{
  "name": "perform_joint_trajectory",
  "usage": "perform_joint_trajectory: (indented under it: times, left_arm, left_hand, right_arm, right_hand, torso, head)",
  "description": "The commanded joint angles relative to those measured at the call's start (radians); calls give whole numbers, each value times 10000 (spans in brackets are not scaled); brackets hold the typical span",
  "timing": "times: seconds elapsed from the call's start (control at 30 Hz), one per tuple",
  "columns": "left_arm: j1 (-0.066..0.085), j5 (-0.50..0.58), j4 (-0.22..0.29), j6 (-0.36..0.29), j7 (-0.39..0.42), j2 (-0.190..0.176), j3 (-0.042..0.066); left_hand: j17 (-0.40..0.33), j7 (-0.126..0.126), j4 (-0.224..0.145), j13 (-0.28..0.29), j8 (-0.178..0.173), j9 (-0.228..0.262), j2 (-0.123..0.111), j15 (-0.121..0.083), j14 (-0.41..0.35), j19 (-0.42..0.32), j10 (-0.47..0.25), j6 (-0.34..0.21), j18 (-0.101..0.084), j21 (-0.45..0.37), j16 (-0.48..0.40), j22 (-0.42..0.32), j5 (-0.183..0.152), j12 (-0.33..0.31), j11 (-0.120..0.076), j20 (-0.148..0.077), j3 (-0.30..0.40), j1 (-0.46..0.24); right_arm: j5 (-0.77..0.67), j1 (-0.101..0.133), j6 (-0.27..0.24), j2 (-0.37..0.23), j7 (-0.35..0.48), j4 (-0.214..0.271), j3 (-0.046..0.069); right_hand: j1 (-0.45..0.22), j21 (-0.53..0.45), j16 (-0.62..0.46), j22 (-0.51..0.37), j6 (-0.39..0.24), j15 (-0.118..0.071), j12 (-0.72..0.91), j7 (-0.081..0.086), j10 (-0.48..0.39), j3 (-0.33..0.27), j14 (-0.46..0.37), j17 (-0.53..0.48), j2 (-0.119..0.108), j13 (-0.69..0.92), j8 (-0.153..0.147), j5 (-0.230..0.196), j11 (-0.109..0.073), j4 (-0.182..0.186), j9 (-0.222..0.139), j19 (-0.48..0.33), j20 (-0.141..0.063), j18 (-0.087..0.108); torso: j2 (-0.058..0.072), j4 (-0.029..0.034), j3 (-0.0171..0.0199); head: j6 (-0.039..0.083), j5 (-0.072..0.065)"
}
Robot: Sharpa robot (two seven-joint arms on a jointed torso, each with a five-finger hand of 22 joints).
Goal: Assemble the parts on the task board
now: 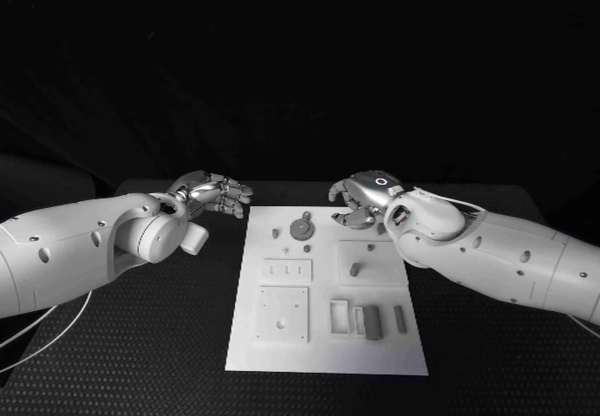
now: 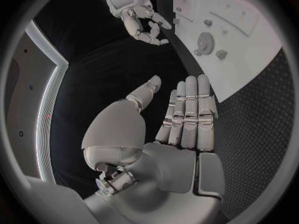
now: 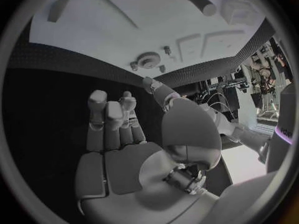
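Near board edge: loose grey parts [image 1: 370, 321] lying flat, unassembled. Task board [image 1: 282, 360] sits between both hands. Left hand [image 1: 212, 194] empty, fingers apart; right hand [image 1: 359, 202] empty, fingers loosely curled, gear [image 1: 302, 228] just beside it. Looks barely started.

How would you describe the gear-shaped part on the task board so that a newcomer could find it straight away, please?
Start at the white task board in the middle of the black table and go to its far end, between the two hands. The gear lies there flat, a round disc with a toothed rim, unlike the small pegs and long bars elsewhere.
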Motion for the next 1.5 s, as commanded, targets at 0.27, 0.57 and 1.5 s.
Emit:
perform_joint_trajectory:
  times: [0.27, 0.57, 1.5]
  left_arm:
    - [7, -22, -309, 164, 113, 130, 3]
    - [2, -26, -486, 218, 111, 159, -1]
    - [-102, -80, -681, 434, 86, 215, -4]
  left_hand:
    - [17, 22, -9, 23, -28, 24, 9, -19, 9, 17, -33, -11, 194, -46, -61, 17, -9, -20, -7, -32, -40, -41]
    - [22, 20, -14, 29, -28, 27, 8, -20, 11, 18, -26, -8, 194, -50, -64, 21, -10, -19, -11, -32, -39, -36]
    - [36, 26, -4, 37, -42, 33, 23, -18, 13, 23, -41, -22, 191, -61, -77, 33, -10, -37, -4, -29, -49, -58]
  right_arm:
    - [2216, 327, -62, -1332, 1489, 378, 16]
    - [4580, 336, 534, -1750, 3338, -914, 13]
    - [3582, -884, 576, -654, 3769, -3163, -1]
  right_hand:
    - [182, -228, -294, 93, -52, 20, -448, 203, -247, 14, -249, -165, -72, -439, -90, 2, 11, -215, -41, -252, 153, 466]
    - [617, -746, -1018, 40, -462, 25, -1267, 164, -1022, 101, -1156, -552, -22, -1231, -233, -2, 5, -541, -93, -1030, 593, 463]
    - [936, -304, -84, 195, -1110, -139, -137, -35, -957, -152, -1194, -406, -30, -1275, -83, 4, -184, -680, -7, -1027, 662, 466]
  torso:
    - [-107, -214, 94]
    - [-175, -354, 191]
    - [-170, -333, 319]
  head:
    - [156, -103]
    - [158, -152]
    - [-51, -137]
